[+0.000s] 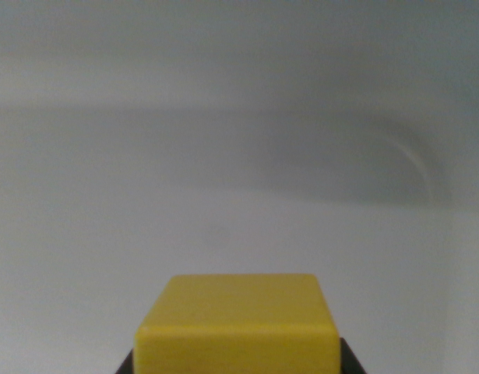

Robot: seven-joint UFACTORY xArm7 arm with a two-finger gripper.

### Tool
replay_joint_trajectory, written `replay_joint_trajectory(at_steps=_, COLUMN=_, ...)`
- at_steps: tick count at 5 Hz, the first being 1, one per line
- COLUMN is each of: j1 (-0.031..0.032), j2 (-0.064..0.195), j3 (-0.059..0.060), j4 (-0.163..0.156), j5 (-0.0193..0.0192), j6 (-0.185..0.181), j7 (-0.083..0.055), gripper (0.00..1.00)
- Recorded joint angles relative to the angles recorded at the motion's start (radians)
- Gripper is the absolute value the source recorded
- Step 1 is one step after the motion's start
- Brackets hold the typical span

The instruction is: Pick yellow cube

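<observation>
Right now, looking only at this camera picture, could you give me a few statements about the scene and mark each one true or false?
1. The yellow cube sits at the bottom middle of the wrist view. True.
2. The cube is red. False: it is yellow.
3. Several other objects lie around the cube. False: only a plain pale grey surface shows behind it.
4. Dark parts show at both lower corners of the cube. True: they show at the wrist view's left and right, probably the fingers, though too little shows to be sure.
5. The cube fills the whole picture. False: it takes up only the lower middle part.
</observation>
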Motion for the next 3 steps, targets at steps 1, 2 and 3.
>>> replay_joint_trajectory(at_steps=1, j1=0.0000, j2=-0.016, j3=-0.001, j4=0.032, j5=-0.0028, j6=0.047, j7=0.004, gripper=1.00)
replay_joint_trajectory(at_steps=2, j1=0.0000, j2=-0.016, j3=-0.001, j4=0.032, j5=-0.0028, j6=0.047, j7=0.004, gripper=1.00)
replay_joint_trajectory(at_steps=3, j1=0.0000, j2=-0.031, j3=-0.002, j4=0.064, j5=-0.0056, j6=0.095, j7=0.008, gripper=1.00)
